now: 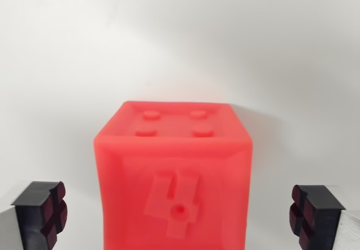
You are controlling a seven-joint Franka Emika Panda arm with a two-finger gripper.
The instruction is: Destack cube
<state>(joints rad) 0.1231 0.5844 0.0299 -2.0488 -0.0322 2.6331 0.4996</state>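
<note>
Squarely between the fingers of my pincer (180, 216) stood the red cube (173, 180), seen from the wrist view against a plain white surface (180, 48). The pincer was spread wide, its dark pads (53, 213) well clear of the cube's flanks on either side, a stance I judged fit for closing on both side faces at once. The cube sat upright, its studded face to the side and the face embossed with a "4" turned up toward the camera. Being a cube, it showed no long axis. Its lower part ran out of frame, so I could not tell whether another block lay beneath it.
</note>
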